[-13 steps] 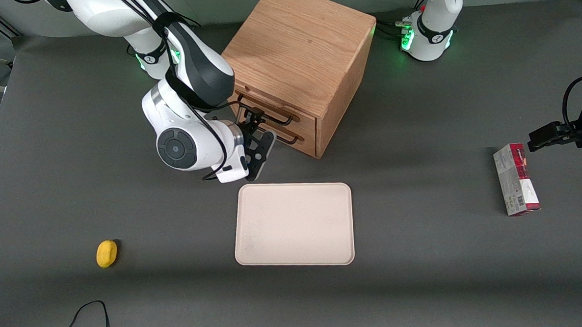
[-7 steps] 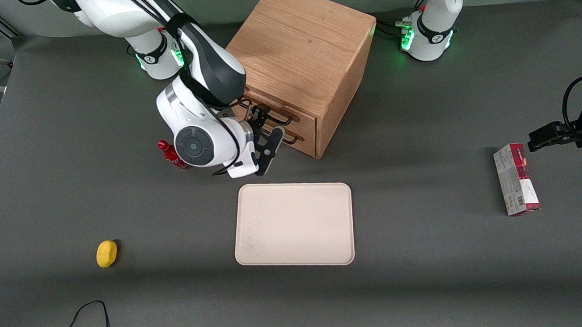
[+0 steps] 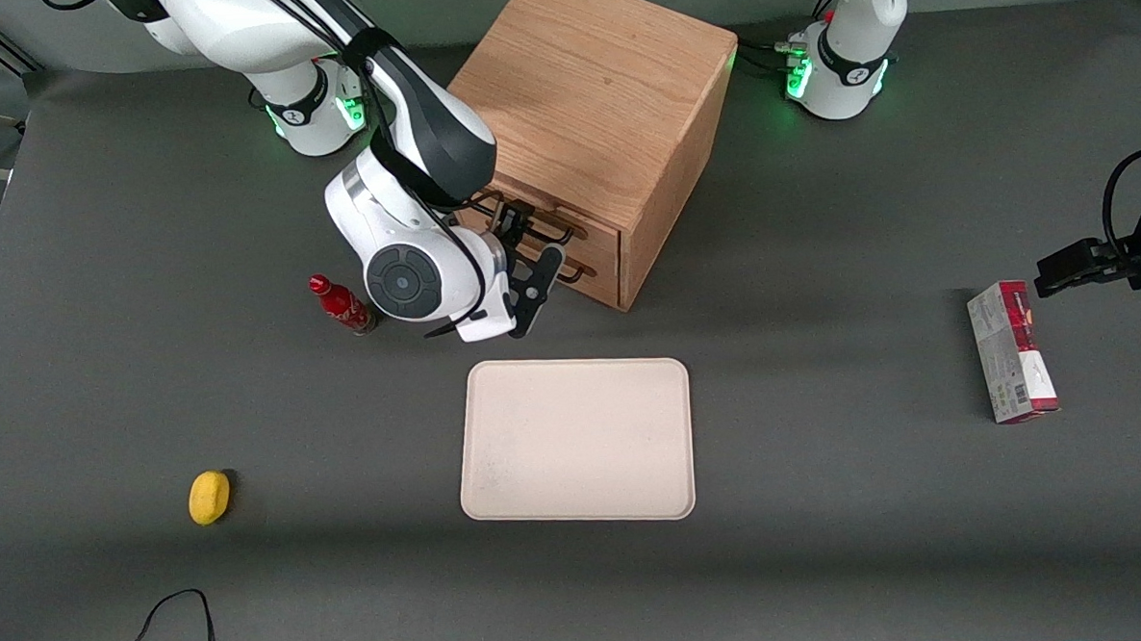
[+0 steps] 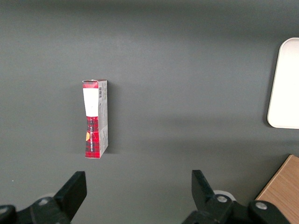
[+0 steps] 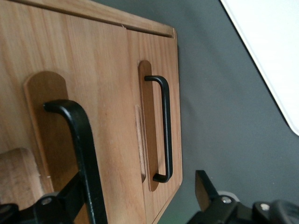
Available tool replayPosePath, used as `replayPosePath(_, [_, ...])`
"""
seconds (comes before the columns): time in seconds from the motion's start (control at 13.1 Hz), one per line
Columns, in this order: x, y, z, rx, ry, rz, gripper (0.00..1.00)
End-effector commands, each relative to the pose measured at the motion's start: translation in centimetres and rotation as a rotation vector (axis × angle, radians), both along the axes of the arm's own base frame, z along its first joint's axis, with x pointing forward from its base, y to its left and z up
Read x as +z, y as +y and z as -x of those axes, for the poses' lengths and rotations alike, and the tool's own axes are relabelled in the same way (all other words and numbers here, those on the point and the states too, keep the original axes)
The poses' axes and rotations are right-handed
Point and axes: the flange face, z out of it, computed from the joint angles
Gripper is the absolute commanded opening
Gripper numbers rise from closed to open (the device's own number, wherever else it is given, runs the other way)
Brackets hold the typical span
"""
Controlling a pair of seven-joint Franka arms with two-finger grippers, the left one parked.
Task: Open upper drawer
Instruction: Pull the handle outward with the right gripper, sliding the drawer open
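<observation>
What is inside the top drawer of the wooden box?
Can't tell: the upper drawer is shut, hiding whatever is inside. Only its front and black handle show. The gripper, fingers open, straddles that handle.

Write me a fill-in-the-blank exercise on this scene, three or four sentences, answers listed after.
1. The gripper is at the front of the oak cabinet, its open fingers astride the black handle of the ____ drawer.
2. The cabinet has ____ drawers, both shut.
3. The beige tray lies ____ the front camera than the cabinet.
4. The small fruit toward the working arm's end of the table is ____ in colour.

Missing words: upper; two; nearer to; yellow
</observation>
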Motion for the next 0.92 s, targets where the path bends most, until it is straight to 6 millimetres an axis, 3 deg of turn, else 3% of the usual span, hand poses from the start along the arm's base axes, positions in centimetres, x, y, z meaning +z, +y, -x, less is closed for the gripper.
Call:
replayPosePath(0.0, [-1.0,-0.4,0.4,0.016,-0.019,0.042,1.00])
replayPosePath(0.38, [-0.9,-1.3,-0.3,0.036,-0.041,0.046,1.00])
replayPosePath(0.84, [0.1,-3.5,-2.9,0.009,-0.075,0.018,1.00])
